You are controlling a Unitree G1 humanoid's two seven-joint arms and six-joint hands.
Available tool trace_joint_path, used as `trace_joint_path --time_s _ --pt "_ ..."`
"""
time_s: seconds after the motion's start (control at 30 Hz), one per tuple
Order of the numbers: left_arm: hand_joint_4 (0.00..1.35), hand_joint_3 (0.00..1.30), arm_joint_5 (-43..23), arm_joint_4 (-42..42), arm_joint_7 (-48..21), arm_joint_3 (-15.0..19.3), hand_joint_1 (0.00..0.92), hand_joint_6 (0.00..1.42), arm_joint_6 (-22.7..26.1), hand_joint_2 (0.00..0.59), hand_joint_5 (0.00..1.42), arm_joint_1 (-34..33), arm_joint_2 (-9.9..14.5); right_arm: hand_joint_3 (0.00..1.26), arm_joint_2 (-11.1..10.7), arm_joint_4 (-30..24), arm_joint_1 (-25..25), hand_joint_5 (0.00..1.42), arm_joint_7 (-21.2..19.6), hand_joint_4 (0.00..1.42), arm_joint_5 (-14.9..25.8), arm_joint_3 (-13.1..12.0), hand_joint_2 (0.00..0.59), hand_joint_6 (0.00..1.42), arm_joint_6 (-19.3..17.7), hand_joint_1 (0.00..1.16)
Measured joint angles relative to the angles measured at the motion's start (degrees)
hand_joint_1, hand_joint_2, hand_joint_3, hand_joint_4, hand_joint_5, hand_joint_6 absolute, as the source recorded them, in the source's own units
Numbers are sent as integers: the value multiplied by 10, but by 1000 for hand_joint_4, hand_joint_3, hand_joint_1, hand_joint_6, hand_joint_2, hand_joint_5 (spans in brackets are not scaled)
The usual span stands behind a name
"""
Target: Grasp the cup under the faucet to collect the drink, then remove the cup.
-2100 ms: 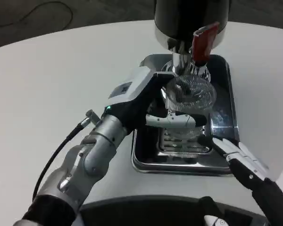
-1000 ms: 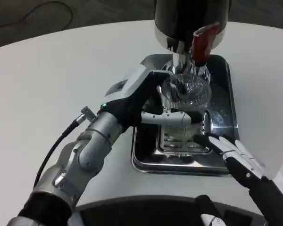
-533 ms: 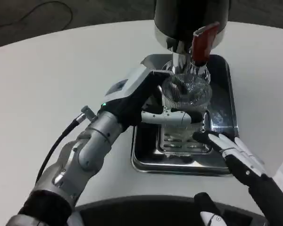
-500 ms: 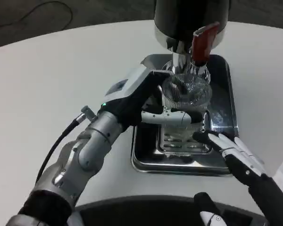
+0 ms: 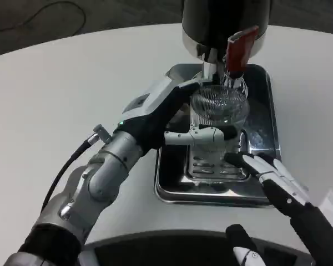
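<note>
Since half a second ago your left hand [image 5: 180, 119] has opened its fingers around the clear ribbed cup [image 5: 217, 113], letting it go. The cup sits over the metal tray [image 5: 266, 191], just below the faucet [image 5: 211, 61] (beside the red lever [image 5: 237, 49]). Your right hand [image 5: 280, 183] hovers near the tray's front edge, fingers extended and apart, holding nothing.

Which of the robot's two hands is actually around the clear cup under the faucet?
The left hand is, its fingers opening around the clear cup over the metal tray. The right hand hovers open beside the tray's near right corner, holding nothing.
</note>
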Motion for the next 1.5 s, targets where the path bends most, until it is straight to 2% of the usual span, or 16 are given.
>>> trace_joint_path --time_s 0.27,0.4,0.53,0.63,0.9,1.0,1.17,1.5 --pt "266 247 -9 0 -4 0 296 349 -8 37 346 0 0 134 0 0 3 0 -1 73 1 -2 473 0 0 614" --pt "223 96 -9 0 -7 0 290 327 -12 32 333 0 0 134 1 0 3 0 -1 73 5 -4 473 0 0 614" --pt "192 25 -9 0 -11 0 276 310 -19 22 327 0 1 134 1 0 4 0 -1 73 7 -9 473 0 2 614" --pt "185 9 -10 1 -11 1 263 307 -26 12 320 0 2 134 3 0 5 0 -1 73 7 -8 473 0 2 614" --pt "119 15 -10 10 -7 6 215 240 -45 0 179 1 3 134 4 0 3 0 -1 73 7 -7 473 0 3 614" --pt "97 6 -10 12 -5 8 128 215 -50 0 145 2 5 134 4 0 1 0 -1 74 7 -5 475 0 5 614" --pt "77 0 -11 12 -5 11 61 199 -53 0 138 5 6 134 5 0 -2 0 -1 74 7 -1 477 0 7 614" --pt "75 0 -34 -28 -8 32 35 209 -52 0 161 50 25 134 5 0 -3 0 -1 74 6 1 485 0 9 609"
